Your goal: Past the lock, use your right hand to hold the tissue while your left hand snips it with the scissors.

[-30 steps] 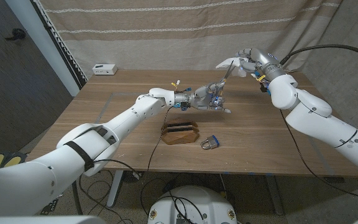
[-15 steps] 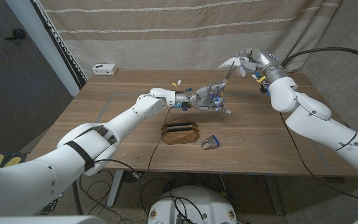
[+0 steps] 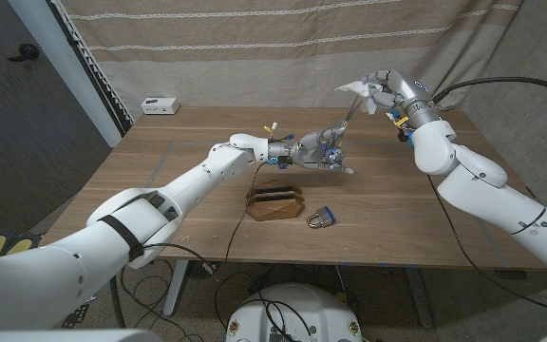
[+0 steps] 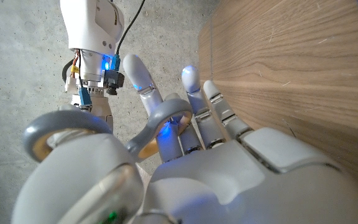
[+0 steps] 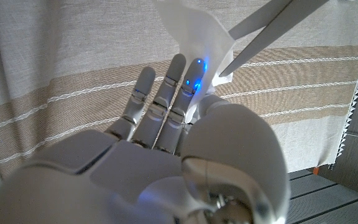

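My left hand hangs over the middle of the table and grips the grey-handled scissors, whose blades point up and away toward my right hand. In the left wrist view the scissors' handle loops ring the fingers of my left hand. Above the table's far right, my right hand holds up the white tissue. In the right wrist view the tissue stands above my right hand, and the scissor blades are apart with their tips at its edge. The padlock lies nearer me.
A wooden block holder stands left of the padlock. A small white box sits at the table's far left edge. A cable runs across the table under my left arm. A striped curtain hangs behind.
My right hand has lifted the tissue slightly up and to the right, by the blade tips. My left hand and the scissors have hardly moved.
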You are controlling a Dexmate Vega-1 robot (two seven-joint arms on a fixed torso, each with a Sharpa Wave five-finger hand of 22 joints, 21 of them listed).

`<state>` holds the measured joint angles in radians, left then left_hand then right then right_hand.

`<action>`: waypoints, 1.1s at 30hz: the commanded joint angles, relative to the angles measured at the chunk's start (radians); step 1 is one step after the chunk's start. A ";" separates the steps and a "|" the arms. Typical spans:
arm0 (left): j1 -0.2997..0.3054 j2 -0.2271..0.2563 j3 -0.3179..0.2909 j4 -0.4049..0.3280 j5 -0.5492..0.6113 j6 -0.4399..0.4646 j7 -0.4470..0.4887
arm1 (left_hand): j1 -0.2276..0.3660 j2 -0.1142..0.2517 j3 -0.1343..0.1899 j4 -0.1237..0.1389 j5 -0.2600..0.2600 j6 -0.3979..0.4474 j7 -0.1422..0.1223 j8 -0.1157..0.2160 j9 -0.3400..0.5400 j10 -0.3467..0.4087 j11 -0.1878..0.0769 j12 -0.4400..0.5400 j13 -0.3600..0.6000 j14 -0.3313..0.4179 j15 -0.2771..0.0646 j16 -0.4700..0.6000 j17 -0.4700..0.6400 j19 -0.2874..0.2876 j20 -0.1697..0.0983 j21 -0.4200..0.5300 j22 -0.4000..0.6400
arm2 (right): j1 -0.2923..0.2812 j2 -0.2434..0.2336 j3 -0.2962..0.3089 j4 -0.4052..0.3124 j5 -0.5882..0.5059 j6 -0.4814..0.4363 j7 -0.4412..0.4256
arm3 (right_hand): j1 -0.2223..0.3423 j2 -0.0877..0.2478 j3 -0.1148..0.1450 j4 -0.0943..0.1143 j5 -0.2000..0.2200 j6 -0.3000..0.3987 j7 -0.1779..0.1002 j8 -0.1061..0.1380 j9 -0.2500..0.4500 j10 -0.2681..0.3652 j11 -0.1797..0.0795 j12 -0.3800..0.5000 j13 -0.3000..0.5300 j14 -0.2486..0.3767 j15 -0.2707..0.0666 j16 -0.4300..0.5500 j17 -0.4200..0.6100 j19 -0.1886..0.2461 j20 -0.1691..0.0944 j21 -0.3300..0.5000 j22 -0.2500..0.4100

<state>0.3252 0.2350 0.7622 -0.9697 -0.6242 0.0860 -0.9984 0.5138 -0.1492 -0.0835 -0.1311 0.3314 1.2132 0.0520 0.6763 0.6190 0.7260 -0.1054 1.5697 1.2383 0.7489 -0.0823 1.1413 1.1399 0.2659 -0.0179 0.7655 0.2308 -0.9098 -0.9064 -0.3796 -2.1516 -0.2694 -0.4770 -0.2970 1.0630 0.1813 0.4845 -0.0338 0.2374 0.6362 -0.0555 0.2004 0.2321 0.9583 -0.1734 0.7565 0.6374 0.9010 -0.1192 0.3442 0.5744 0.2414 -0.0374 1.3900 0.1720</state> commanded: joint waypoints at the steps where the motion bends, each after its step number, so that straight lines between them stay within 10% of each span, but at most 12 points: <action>1: -0.002 -0.002 0.003 0.002 0.003 -0.007 -0.005 | 0.011 -0.004 -0.012 -0.001 0.007 0.006 0.004 -0.007 0.003 0.090 -0.080 0.008 0.004 0.010 -0.118 -0.004 0.002 -0.001 0.004 -0.003 0.003 | -0.001 -0.016 -0.005 -0.006 -0.020 -0.018 0.023 | 0.006 -0.007 -0.001 -0.010 0.011 -0.001 0.002 -0.002 0.000 0.037 -0.020 -0.007 -0.013 0.007 -0.122 -0.004 -0.001 0.009 -0.111 -0.004 0.003; 33: -0.008 -0.015 -0.007 0.044 -0.001 -0.023 -0.010 | 0.028 0.007 -0.086 0.009 0.029 0.022 0.006 -0.015 0.010 0.101 -0.082 0.008 0.005 0.014 -0.115 -0.003 0.018 0.002 0.004 -0.004 0.007 | -0.034 -0.070 0.036 0.012 -0.005 0.105 0.069 | 0.004 -0.002 -0.037 -0.028 0.030 -0.025 -0.001 -0.010 -0.001 0.034 -0.022 -0.028 -0.056 -0.023 -0.122 -0.033 -0.010 -0.023 -0.120 -0.025 0.007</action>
<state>0.3217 0.2255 0.7587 -0.9475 -0.6227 0.0722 -1.0012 0.5299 -0.1437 -0.1582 -0.1255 0.3562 1.2257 0.0606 0.6610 0.6241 0.7335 -0.0978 1.5698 1.2377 0.7506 -0.0804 1.1377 1.1596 0.2659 -0.0180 0.7617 0.2350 -0.9334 -0.9742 -0.3602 -2.1402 -0.2961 -0.4134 -0.2428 1.0670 0.1773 0.4482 -0.0604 0.2618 0.6157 -0.0642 0.1920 0.2274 0.9736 -0.1792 0.7264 0.5825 0.8839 -0.1179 0.3141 0.5609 0.2213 -0.0393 1.3668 0.1748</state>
